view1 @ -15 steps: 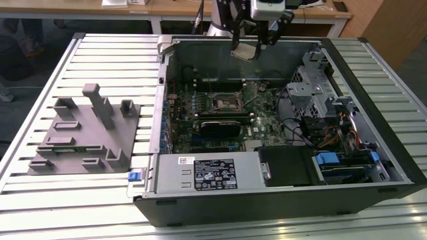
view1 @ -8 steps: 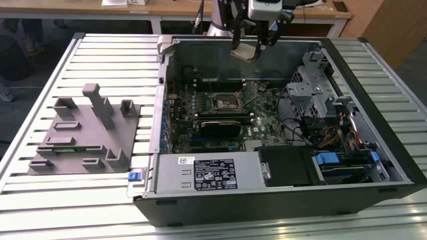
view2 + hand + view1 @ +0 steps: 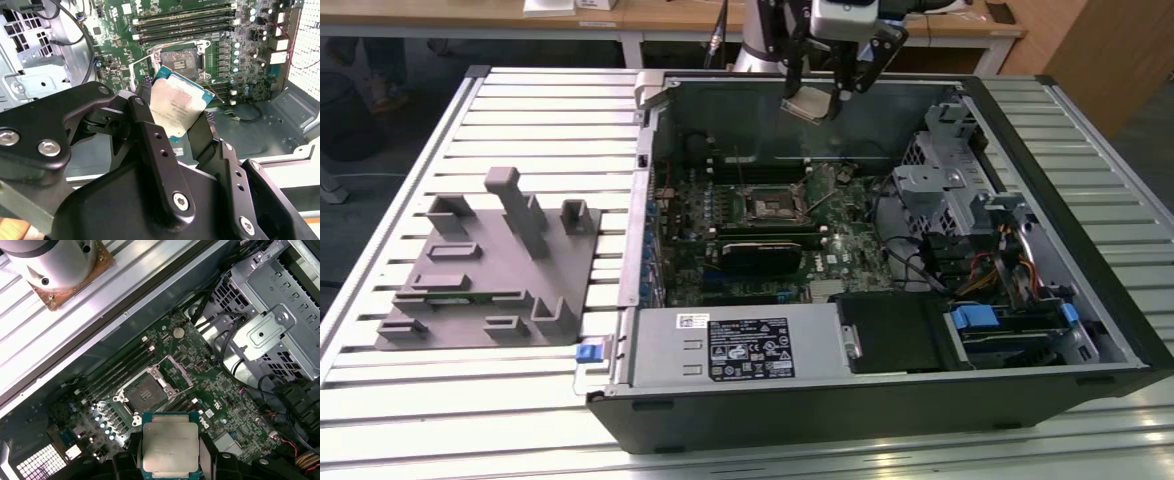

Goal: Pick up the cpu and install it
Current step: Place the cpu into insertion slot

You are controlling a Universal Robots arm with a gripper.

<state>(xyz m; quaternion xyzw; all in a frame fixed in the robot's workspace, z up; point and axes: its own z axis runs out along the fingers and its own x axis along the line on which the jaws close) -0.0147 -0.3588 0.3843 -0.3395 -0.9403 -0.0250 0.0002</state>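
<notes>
**The claw holds the chip over the open computer**

In the exterior view, the claw (image 3: 819,92) grips one cpu (image 3: 809,105) tight between its two fingers. The chip is small, flat and square. It hangs tilted in the air above the far edge of the open computer case (image 3: 881,410), with free room all around it. One black square socket (image 3: 770,208) sits lower down on the green board (image 3: 854,240), well apart from the chip. One grey tray (image 3: 494,270) with bumpy blocks lies on the ribbed metal worktop (image 3: 520,110), to the exterior view's left of the case.

In the second wrist view, the cpu (image 3: 177,107) shows a shiny silver top with a thin green rim. The black fingers (image 3: 150,135) of the claw (image 3: 174,125) press on two of its sides. The socket (image 3: 180,59) has a thin metal frame.

In the first wrist view, the cpu (image 3: 170,445) sits between the fingers, and its far edge is free. The socket (image 3: 145,392) lies apart from it. One shiny metal cage (image 3: 270,315) with square holes stands beside the board.
</notes>
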